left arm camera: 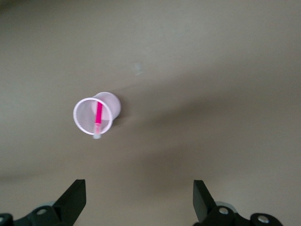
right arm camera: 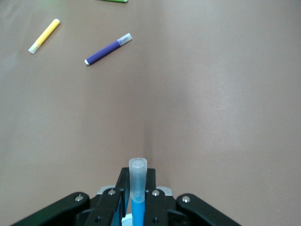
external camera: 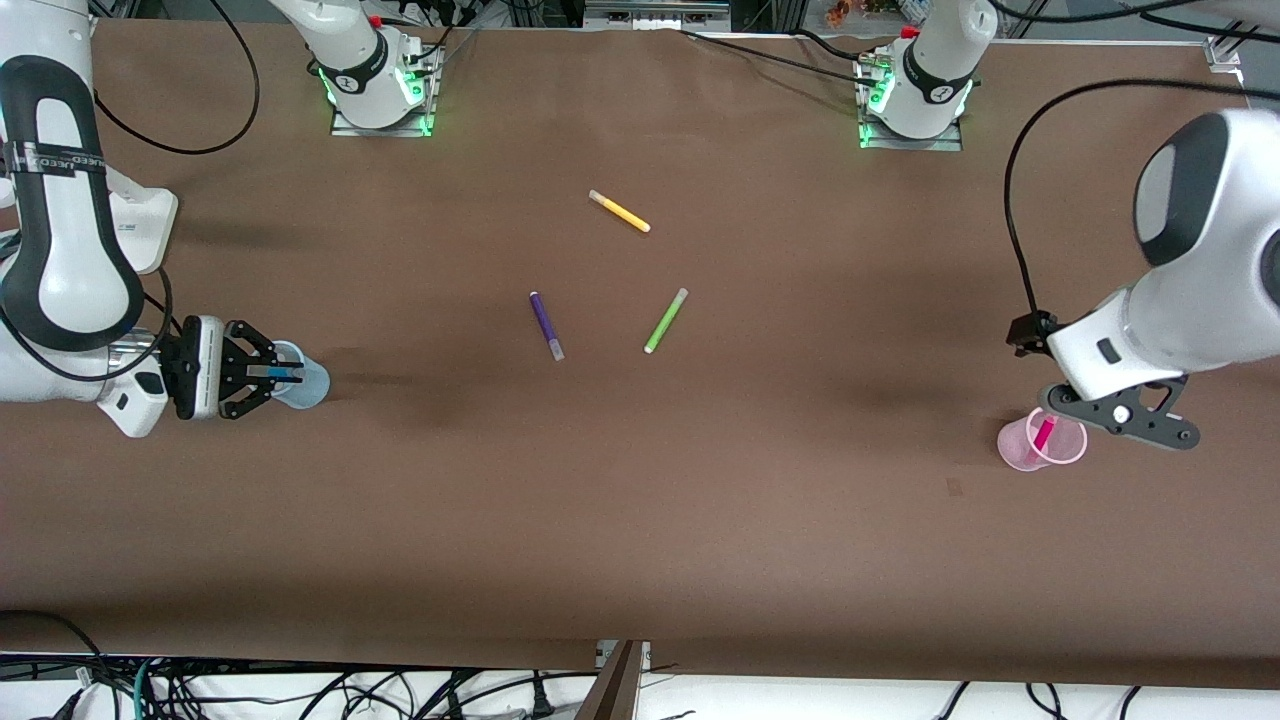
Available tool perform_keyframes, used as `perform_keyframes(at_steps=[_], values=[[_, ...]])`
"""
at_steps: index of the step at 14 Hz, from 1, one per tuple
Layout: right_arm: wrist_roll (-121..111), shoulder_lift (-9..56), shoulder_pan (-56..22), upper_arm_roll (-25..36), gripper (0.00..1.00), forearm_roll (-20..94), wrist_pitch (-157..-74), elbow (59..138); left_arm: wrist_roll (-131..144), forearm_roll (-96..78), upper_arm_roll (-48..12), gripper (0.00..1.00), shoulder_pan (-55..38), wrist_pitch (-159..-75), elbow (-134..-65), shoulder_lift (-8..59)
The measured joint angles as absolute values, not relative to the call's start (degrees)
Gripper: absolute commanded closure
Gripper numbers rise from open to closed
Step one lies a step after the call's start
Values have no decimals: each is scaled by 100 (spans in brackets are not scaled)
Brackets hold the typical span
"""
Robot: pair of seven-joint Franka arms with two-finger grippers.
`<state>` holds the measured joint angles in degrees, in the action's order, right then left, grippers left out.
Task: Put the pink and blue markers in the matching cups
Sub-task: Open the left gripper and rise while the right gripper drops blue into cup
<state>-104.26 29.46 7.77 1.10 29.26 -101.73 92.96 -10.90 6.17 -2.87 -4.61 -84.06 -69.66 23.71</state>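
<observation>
My right gripper [external camera: 283, 374] is shut on the blue marker [right arm camera: 138, 190] and holds it upright, pale cap up, at the mouth of the pale blue cup [external camera: 312, 383] near the right arm's end of the table. The right wrist view shows the fingers [right arm camera: 153, 200] clamped on the marker's blue barrel. The pink marker [external camera: 1043, 433] stands inside the pale pink cup [external camera: 1022, 452] near the left arm's end. My left gripper [external camera: 1125, 415] is open and empty, up in the air beside and above that cup. The left wrist view shows the pink cup [left arm camera: 113, 101] with the pink marker [left arm camera: 99, 114] in it.
Three other pens lie mid-table: a yellow one [external camera: 620, 211] nearest the bases, a dark purple one [external camera: 546, 325] and a lime green one [external camera: 666, 320]. The yellow pen [right arm camera: 44, 36] and the purple pen [right arm camera: 108, 49] also show in the right wrist view.
</observation>
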Motion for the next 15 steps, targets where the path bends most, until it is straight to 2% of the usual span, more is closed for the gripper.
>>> perform_keyframes(at_steps=[2,4,5,6,9,11,15], values=[[-10561,2952,832,110,99,2998,-10036,9296,-1011,307,-286,0,-372,-8440,-7143,2012],[-10638,2981,900,110,71,3017,-9958,9297,-987,238,-285,0,-302,-8647,-7511,1596],[-10649,2997,929,110,6,3021,-9954,9296,-943,235,-285,0,-280,-8880,-7816,1366],[-10650,3011,953,110,0,3025,-9951,9296,-916,234,-285,0,-266,-9177,-8230,1099],[-10633,3027,987,110,0,3035,-9918,9295,-851,229,-286,0,-254,-9822,-9380,424],[-10466,3026,1000,110,0,3050,-9876,9281,-843,228,-285,0,-243,-9915,-9627,297],[-9226,2974,1004,101,0,3057,-9677,9020,-838,-75,-266,0,-164,-9982,-9668,285]])
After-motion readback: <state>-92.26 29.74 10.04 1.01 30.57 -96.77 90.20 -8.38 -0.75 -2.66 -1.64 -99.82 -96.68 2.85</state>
